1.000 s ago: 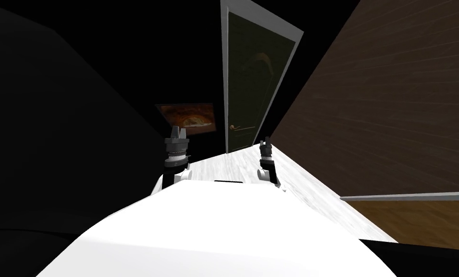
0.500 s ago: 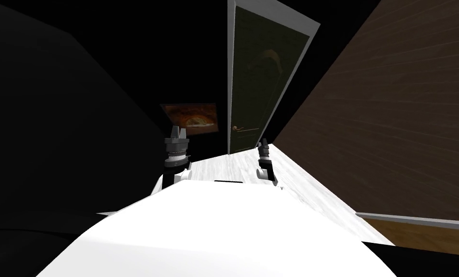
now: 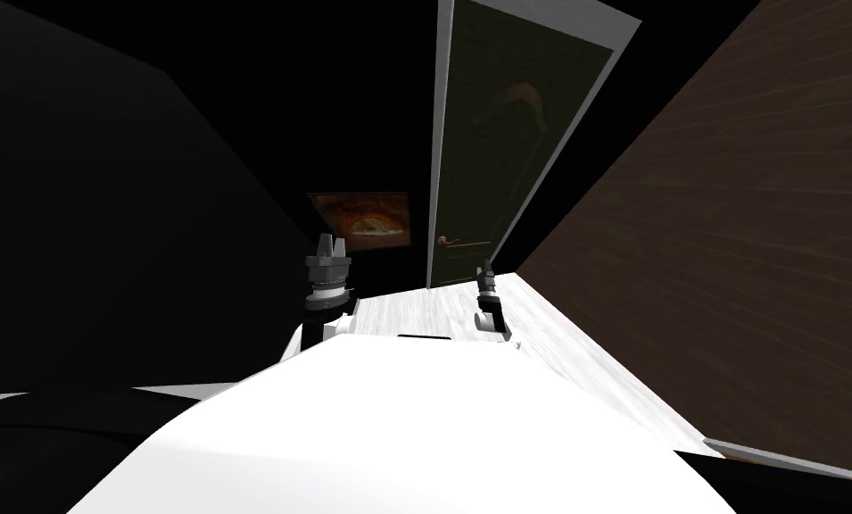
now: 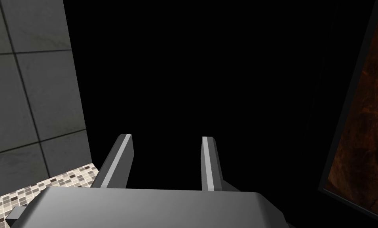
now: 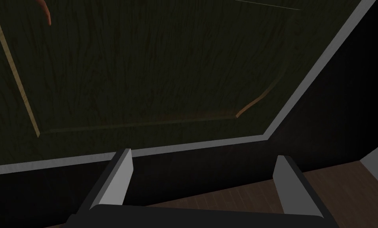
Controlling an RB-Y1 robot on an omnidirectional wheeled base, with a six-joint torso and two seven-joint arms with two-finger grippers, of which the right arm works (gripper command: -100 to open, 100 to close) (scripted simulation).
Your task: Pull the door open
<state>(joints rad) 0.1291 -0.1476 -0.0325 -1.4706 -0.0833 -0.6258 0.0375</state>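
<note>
I'm in the approach step. The dark, panelled wooden door [image 3: 495, 152] in its pale grey frame looks closed at my 12 o'clock, across the pale floor [image 3: 433, 308]. Its small bronze lever handle [image 3: 450, 241] sits at 10 o'clock from my right gripper [image 3: 484, 272], apart from it. That gripper's fingers are spread wide and empty, aimed at the door's face near the frame. My left gripper [image 3: 330, 245] hangs at 11 o'clock, fingers parted on nothing, near an orange-brown framed picture [image 3: 366, 219]. I judge nothing is grasped yet. Next I must close in, bring the right hand to the lever and pinch it before pulling.
</note>
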